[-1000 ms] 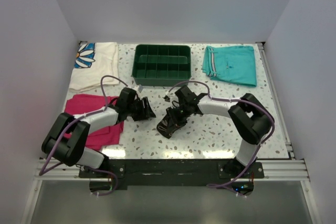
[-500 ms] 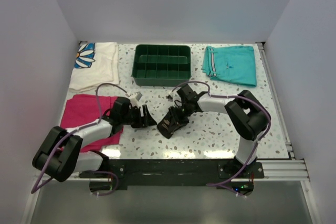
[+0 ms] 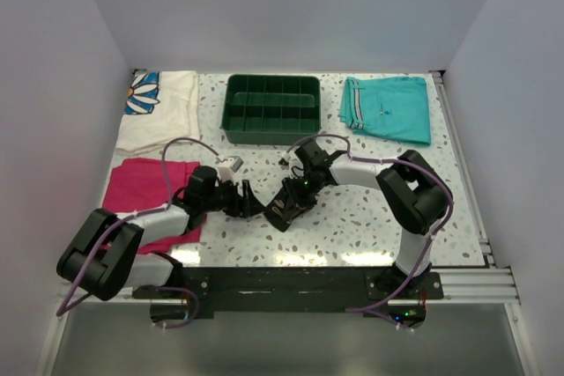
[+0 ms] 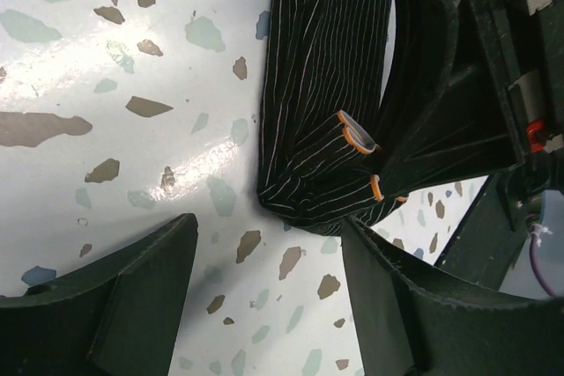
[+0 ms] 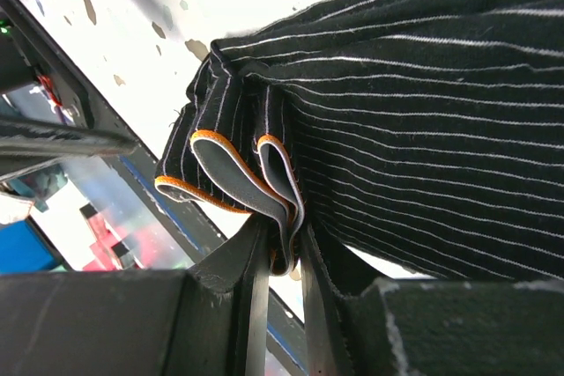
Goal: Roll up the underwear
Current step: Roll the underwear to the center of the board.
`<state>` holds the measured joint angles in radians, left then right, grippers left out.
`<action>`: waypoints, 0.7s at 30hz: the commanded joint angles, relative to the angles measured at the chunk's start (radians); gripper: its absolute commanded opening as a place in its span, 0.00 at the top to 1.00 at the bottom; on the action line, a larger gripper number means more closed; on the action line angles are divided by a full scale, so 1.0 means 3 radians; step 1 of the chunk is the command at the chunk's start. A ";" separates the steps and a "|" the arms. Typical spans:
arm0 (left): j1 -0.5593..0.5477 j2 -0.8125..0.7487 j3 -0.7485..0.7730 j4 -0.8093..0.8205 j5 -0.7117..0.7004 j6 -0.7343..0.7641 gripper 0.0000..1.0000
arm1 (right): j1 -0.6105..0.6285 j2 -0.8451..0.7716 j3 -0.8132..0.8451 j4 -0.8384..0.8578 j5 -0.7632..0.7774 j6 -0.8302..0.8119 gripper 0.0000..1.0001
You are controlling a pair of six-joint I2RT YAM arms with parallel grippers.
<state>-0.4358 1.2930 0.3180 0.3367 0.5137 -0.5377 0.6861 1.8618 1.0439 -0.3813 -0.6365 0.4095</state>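
Note:
The underwear (image 3: 280, 211) is a bunched black bundle with fine white stripes and orange-edged hems, lying mid-table. My right gripper (image 3: 296, 193) holds its front end. In the right wrist view the underwear (image 5: 423, 94) fills the frame and the right gripper (image 5: 284, 257) is shut on folded orange-edged hems. My left gripper (image 3: 250, 205) sits just left of the bundle. In the left wrist view the left gripper (image 4: 264, 297) stands open over bare tabletop, the underwear (image 4: 322, 85) just beyond its fingertips, one finger (image 4: 388, 297) close to the cloth.
A green divided tray (image 3: 273, 87) stands at the back centre. Teal shorts (image 3: 388, 107) lie back right. A magenta folded cloth (image 3: 141, 193) lies under the left arm, and a white flowered cloth (image 3: 159, 112) at back left.
My left gripper has opened wider and moved slightly toward the front edge of the table, beside the bundle's left end. The right gripper keeps its grip and has shifted the bundle slightly.

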 commanded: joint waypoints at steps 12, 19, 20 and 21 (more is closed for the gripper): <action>-0.0240 0.0384 0.0172 0.0642 0.0297 0.0550 0.23 | -0.0012 0.0104 0.0166 -0.0212 0.0271 -0.0179 0.83; -0.0265 0.0675 0.0290 0.0688 0.0333 0.0631 0.26 | -0.0012 0.0135 0.0197 -0.0202 0.0250 -0.0164 0.82; -0.0265 0.0711 0.0300 0.0698 0.0328 0.0637 0.26 | -0.0012 0.0124 0.0197 -0.0197 0.0265 -0.0163 0.82; -0.0265 0.0731 0.0315 0.0708 0.0323 0.0637 0.26 | -0.0012 0.0109 0.0192 -0.0197 0.0271 -0.0163 0.82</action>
<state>-0.5110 1.4799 0.3790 0.5056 0.6025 -0.3962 0.6861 1.8790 1.0828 -0.4339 -0.6193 0.3809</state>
